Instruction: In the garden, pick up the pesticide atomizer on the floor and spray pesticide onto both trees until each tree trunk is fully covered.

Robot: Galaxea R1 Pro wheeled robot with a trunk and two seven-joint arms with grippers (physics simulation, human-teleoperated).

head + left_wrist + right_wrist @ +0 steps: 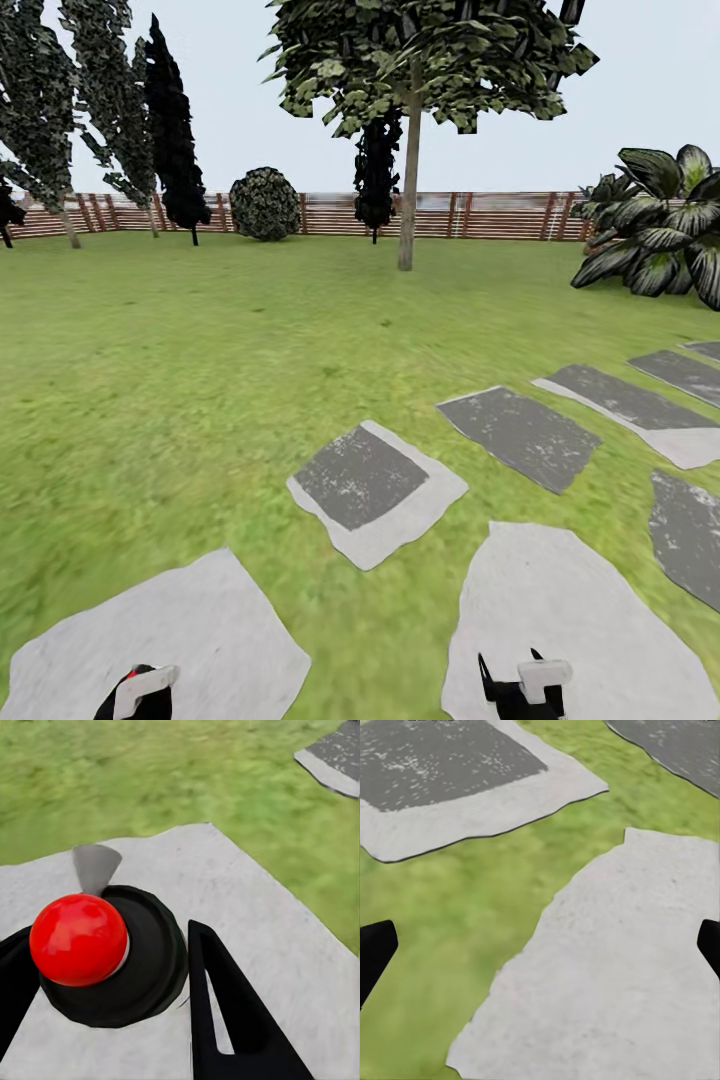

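Two grippers sit low over pale paving slabs [560, 610] set in the grass floor [180, 400]. Left gripper [112, 982] is clamped around a black object topped by a red ball [79, 939], likely the atomizer. Right gripper [540, 952] is spread wide, empty. One grey-trunked tree [408, 190] stands far beyond the slabs, before the slat fence [500, 215]

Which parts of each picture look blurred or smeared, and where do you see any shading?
Head view: grass smeared, no cast shadows under the tree. Left wrist view: far grass soft, red ball shows a highlight. Right wrist view: grass and slabs softly blurred.
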